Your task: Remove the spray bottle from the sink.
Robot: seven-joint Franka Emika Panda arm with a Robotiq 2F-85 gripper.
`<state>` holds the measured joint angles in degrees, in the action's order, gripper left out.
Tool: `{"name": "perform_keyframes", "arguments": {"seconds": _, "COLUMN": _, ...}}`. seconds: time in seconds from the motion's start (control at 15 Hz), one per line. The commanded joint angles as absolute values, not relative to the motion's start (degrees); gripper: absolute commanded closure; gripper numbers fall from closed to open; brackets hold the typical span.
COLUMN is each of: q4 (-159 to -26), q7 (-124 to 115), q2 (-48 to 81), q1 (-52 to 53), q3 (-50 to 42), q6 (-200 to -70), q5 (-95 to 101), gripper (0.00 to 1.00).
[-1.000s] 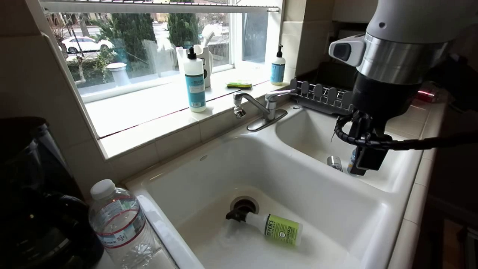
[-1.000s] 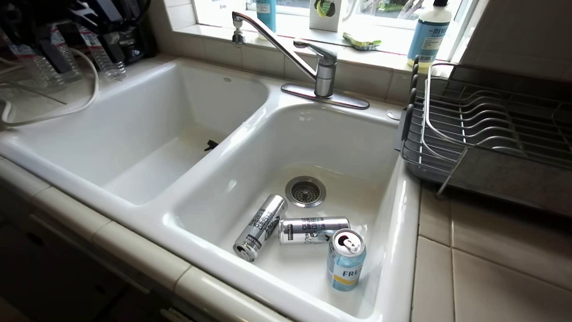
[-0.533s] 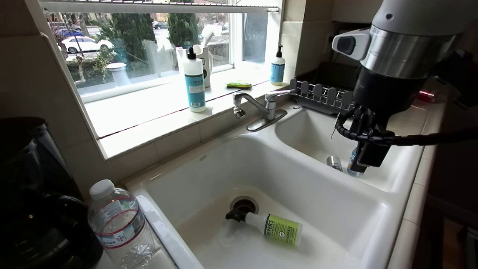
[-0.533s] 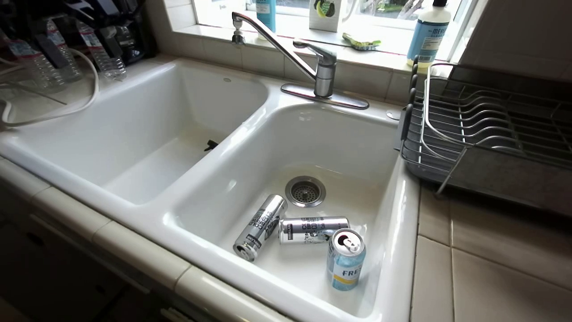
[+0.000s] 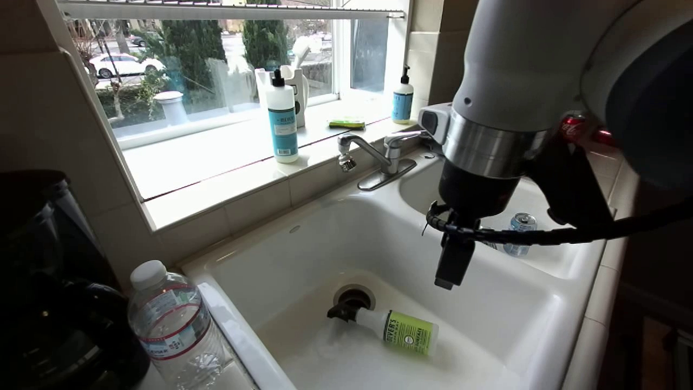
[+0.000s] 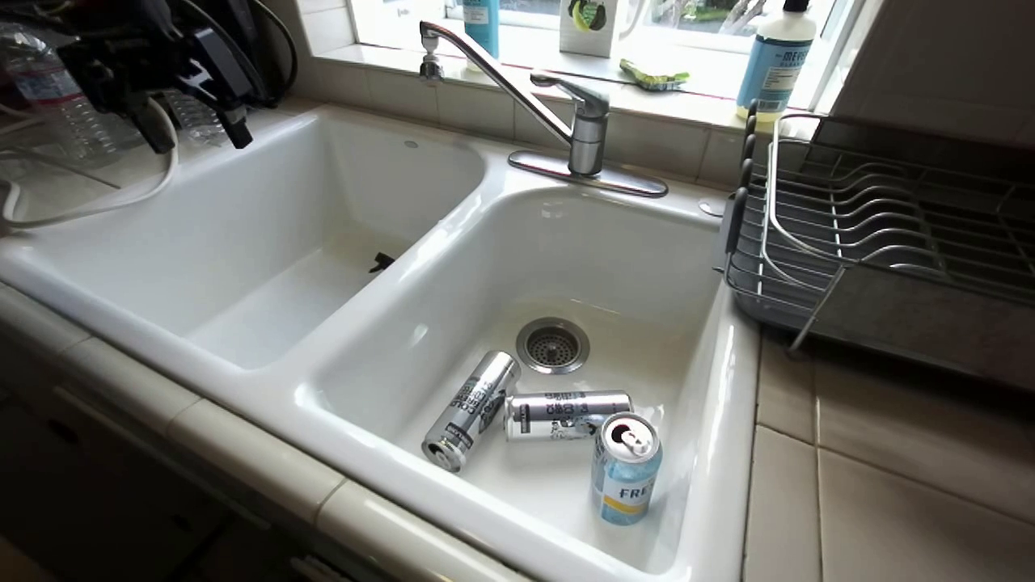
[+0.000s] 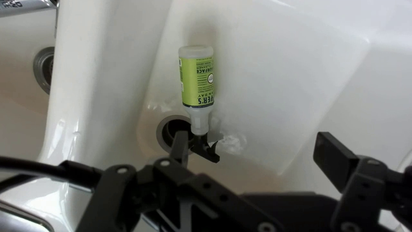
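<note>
The spray bottle (image 5: 410,333) lies on its side in the larger basin of the white sink (image 5: 325,244), its black trigger head beside the dark drain. In the wrist view the bottle (image 7: 198,80) shows its yellow-green label. Its head appears just right of the left finger. In an exterior view only the black head (image 6: 381,263) shows past the divider; the body is hidden. My gripper (image 7: 254,143) is open and empty, fingers wide apart. It hangs above the bottle, not touching it, as an exterior view shows the fingers (image 5: 448,279). The open fingers (image 6: 200,139) also show there.
A clear water bottle (image 5: 176,325) stands beside the larger basin. The chrome faucet (image 5: 387,162) rises behind the divider. Silver cans (image 6: 471,411) and an upright blue can (image 6: 627,469) are in the smaller basin. A dish rack (image 6: 873,218) stands beside it. Blue-labelled bottles (image 5: 282,124) stand on the sill.
My arm has swung across, and the gripper sits lower and nearer the spray bottle in the exterior views. The blue can behind it is uncovered. The spray bottle has not moved.
</note>
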<state>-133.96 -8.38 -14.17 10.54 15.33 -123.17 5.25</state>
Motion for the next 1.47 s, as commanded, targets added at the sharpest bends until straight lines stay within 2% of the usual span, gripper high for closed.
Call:
{"name": "perform_keyframes", "arguments": {"seconds": 0.0, "q4": -128.7, "q7": -14.6, "q2": -4.1, "q1": 10.5, "q3": 15.9, "q6": -126.8, "q5": 5.5, "gripper": 0.0}}
{"name": "perform_keyframes", "arguments": {"seconds": 0.47, "q4": -119.6, "q7": -14.3, "q2": 10.7, "q1": 11.7, "q3": 13.8, "q6": -132.2, "q5": 6.7, "gripper": 0.0}}
{"name": "perform_keyframes", "arguments": {"seconds": 0.53, "q4": -123.3, "q7": -13.7, "q2": 5.8, "q1": 11.8, "q3": 13.7, "q6": -131.4, "q5": 5.7, "gripper": 0.0}}
{"name": "perform_keyframes", "arguments": {"seconds": 1.4, "q4": -114.1, "q7": -16.8, "q2": 17.5, "q1": 12.0, "q3": 11.0, "q6": -132.1, "q5": 2.8, "gripper": 0.0}}
